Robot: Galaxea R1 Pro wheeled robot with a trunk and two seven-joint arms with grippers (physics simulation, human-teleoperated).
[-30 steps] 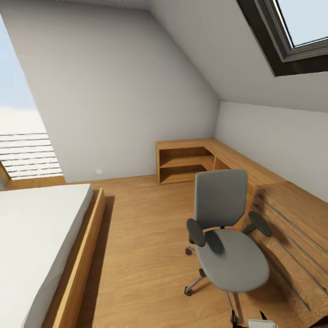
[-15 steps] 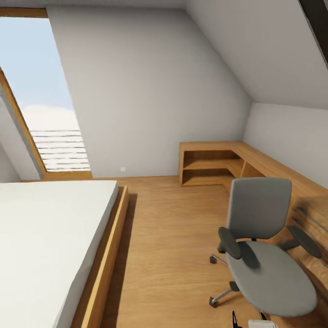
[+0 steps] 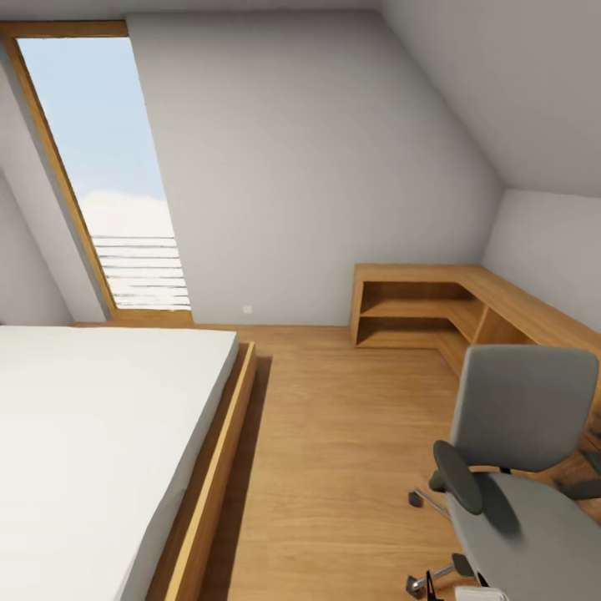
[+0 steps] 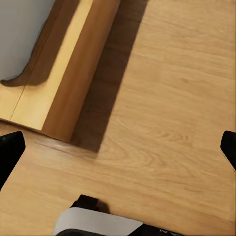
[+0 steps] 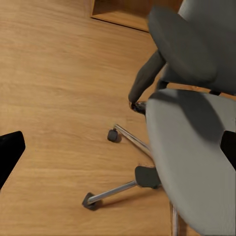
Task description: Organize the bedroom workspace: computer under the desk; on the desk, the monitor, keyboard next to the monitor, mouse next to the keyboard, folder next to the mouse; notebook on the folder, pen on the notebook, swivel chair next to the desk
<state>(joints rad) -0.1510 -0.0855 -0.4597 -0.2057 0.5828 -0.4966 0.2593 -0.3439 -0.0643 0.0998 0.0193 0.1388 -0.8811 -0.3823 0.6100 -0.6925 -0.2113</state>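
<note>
The swivel chair [image 3: 517,417], with grey seat and back, black armrests and a chrome base on castors, stands on the wooden floor at the lower right of the head view. In the right wrist view its seat [image 5: 191,147] is close below and bare where it shows. My right gripper [image 5: 118,147] is open above the floor beside the chair's base, holding nothing. My left gripper [image 4: 118,152] is open over bare floor near the bed frame [image 4: 73,64]. The desk, folder and other task things are out of view.
A low bed [image 3: 100,434] with a white mattress and a wooden frame takes up the left. Light wooden corner shelving [image 3: 417,309] runs along the far and right walls. A tall slanted window [image 3: 108,184] is at the back left. Open floor lies between bed and chair.
The camera has turned to the left, so the chair and shelving slid toward the picture's right and the tall window came into fuller view. The chair itself has not visibly moved.
</note>
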